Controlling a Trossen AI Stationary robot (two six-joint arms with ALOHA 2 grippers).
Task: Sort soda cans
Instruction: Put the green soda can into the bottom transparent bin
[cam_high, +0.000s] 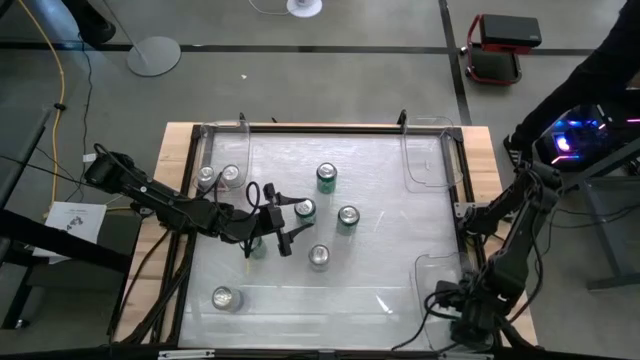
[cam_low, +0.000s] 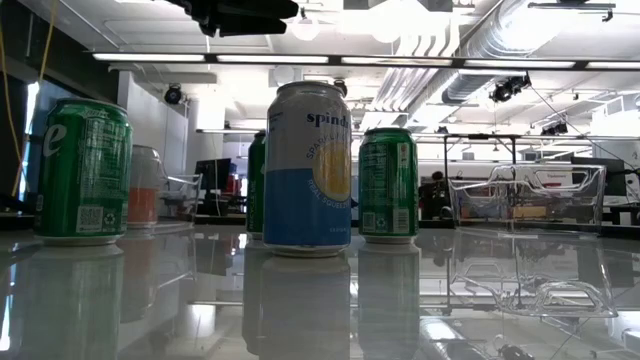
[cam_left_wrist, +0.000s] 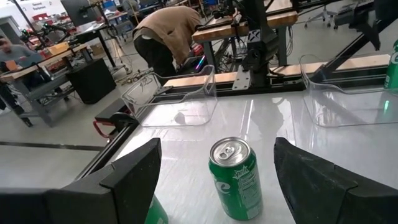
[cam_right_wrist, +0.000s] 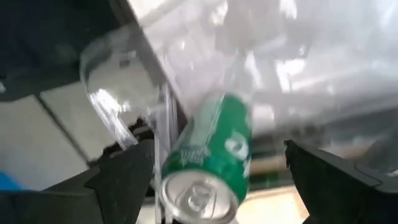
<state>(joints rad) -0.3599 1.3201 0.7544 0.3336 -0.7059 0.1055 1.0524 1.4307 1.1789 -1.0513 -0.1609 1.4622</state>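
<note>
My left hand (cam_high: 268, 228) hangs wide open over the worktop (cam_high: 380, 290) centre, a green soda can (cam_left_wrist: 235, 178) standing just ahead between its fingers; my right hand (cam_right_wrist: 211, 180), also wide, has a green can (cam_right_wrist: 208, 168) tumbling at the near-right clear bin (cam_high: 440, 270)

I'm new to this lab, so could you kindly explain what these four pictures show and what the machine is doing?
Two dark robot arms work at a table, sorting soda cans into clear plastic bins. One picture looks straight down, one level across the tabletop, and two come from cameras on the wrists. The left gripper hangs open over the middle, with an upright green can between its fingers, not yet gripped. The right gripper sits at the near right corner by a bin, open, with a tilted green can just ahead of it. Other cans stand loose, including a blue and yellow one.
</note>
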